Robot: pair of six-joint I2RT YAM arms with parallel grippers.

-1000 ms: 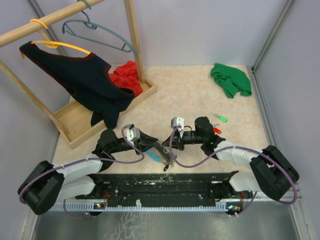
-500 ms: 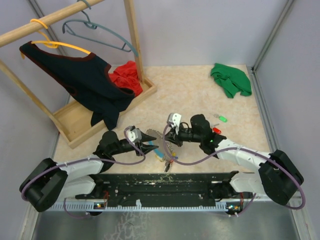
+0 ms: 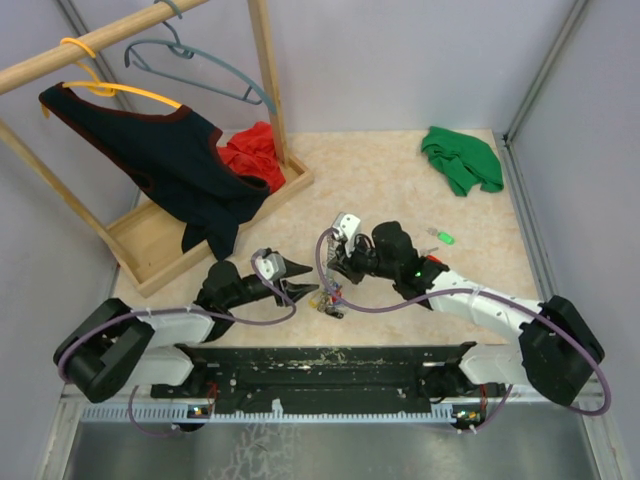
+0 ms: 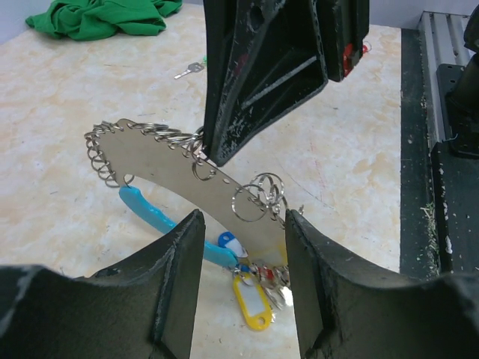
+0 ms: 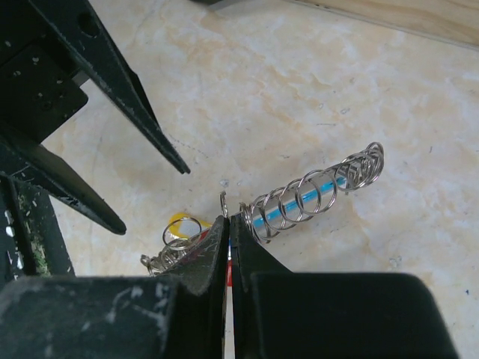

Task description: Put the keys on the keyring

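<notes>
My right pincer (image 5: 229,221) is clamped on the keyring (image 4: 161,164), holding it over the table (image 3: 380,170). My left pincer (image 4: 244,218) gapes wide near it, gripping nothing. The green key (image 3: 445,238) and the red key (image 4: 347,55) lie apart on the table, neither threaded yet.

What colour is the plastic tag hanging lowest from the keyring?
Yellow: the tag under the keyring, clearest in the left wrist view.

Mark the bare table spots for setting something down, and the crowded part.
Free: the beige marbled tabletop between the wooden rack base and the crumpled green cloth; also the patch between that cloth and the right arm, beside the green-headed key. Crowded: front centre, where the left gripper and right gripper meet around the silvery coiled keyring.
</notes>
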